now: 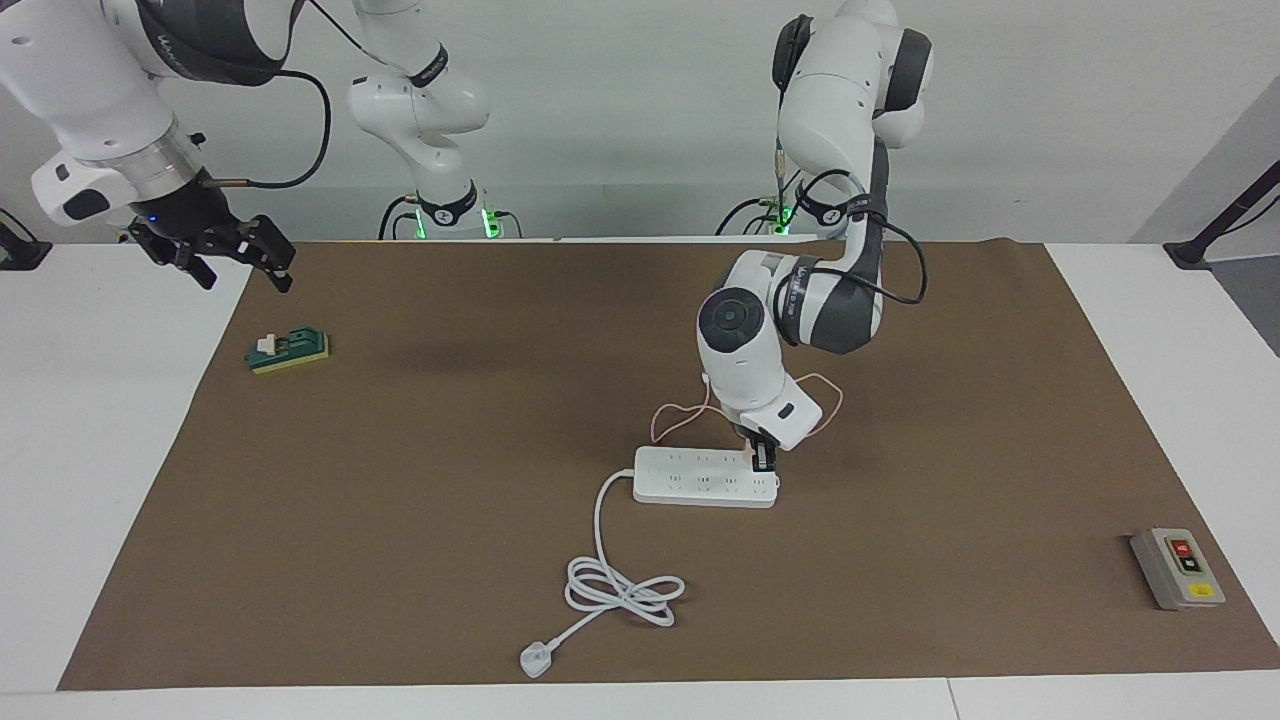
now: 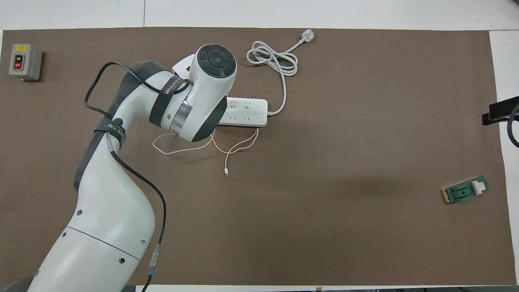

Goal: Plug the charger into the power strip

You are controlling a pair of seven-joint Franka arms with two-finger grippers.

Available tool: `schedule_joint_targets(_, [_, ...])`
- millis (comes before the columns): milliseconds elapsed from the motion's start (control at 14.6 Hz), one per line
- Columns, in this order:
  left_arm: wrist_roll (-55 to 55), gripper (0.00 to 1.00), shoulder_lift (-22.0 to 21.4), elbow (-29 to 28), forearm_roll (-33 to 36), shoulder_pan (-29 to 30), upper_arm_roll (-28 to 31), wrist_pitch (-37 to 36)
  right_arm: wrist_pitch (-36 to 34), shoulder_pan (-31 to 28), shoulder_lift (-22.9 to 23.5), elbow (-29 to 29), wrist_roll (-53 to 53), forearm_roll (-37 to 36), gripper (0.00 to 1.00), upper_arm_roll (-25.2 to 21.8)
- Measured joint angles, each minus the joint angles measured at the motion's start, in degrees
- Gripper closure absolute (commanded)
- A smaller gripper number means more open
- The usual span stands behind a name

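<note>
Brown paper-like mat (image 1: 420, 480): covering most of the white table.

Left arm: reaching from its base down to the power strip, wrist hiding part of it in the overhead view.

Right arm: waiting, raised over the table edge at its own end.

Long white rectangular power strip (image 1: 700, 478): lying flat mid-mat, its thick white cord (image 1: 620, 590) coiling away from the robots, ending in a white three-pin plug (image 1: 536, 660).

Grey box with red and black buttons (image 1: 1177, 568): sitting near the mat corner at the left arm's end.

Green-and-yellow block with a white piece (image 1: 289, 350): lying near the right arm's end.

Left gripper (image 1: 763, 458): pressing down at the strip's end, fingers pinched on the small pale-pink charger (image 1: 748, 453), barely showing; its thin pink cable (image 2: 235, 148) is trailing nearer the robots.

Right gripper (image 1: 232, 258): hanging with fingers spread, holding nothing.
</note>
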Motion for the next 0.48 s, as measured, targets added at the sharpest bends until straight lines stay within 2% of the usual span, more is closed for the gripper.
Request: schedule_joint_targets(478, [0.0,1.0,-0.7,-1.3,0.0,0.0,0.0,1.2,-0.5,-0.2,0.0,0.0,0.1,0.0,0.0,-0.1])
